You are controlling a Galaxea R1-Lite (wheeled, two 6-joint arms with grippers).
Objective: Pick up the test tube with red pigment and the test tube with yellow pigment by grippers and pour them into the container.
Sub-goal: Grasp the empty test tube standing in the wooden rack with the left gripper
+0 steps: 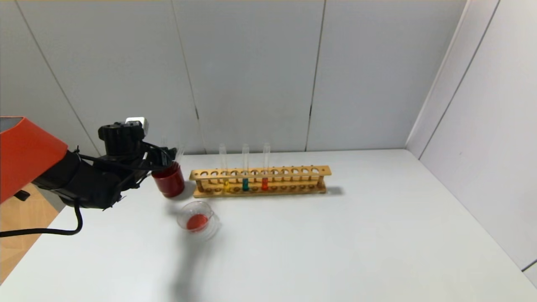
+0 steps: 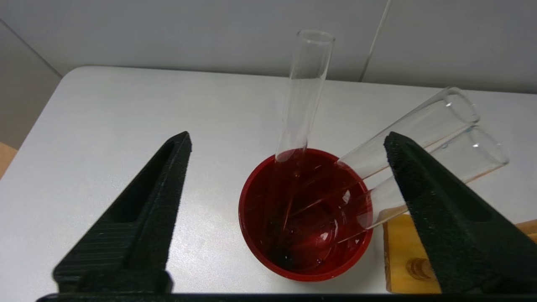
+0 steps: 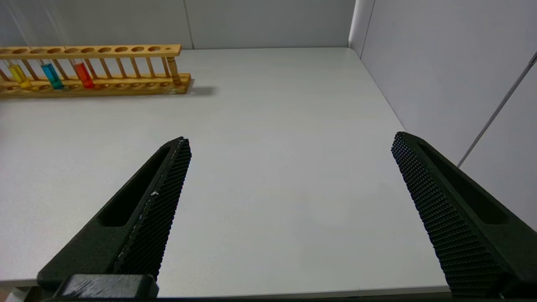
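The test tube with red pigment (image 1: 264,183) and the test tube with yellow pigment (image 1: 225,184) stand upright in the wooden rack (image 1: 293,171), with a teal tube (image 1: 245,183) between them. They also show in the right wrist view, red (image 3: 84,75) and yellow (image 3: 19,75). The glass container (image 1: 197,221) stands in front of the rack's left end with red liquid in it. My left gripper (image 1: 168,156) (image 2: 287,138) is open and empty, just above the dark red cup (image 1: 168,180). My right gripper (image 3: 289,140) is open and empty over bare table, out of the head view.
The red cup (image 2: 251,235) holds three empty glass tubes; one (image 2: 306,84) stands nearly upright and two (image 2: 419,121) lean toward the rack's end (image 2: 398,251). Walls close the table's back and right side. The table's left edge lies under my left arm.
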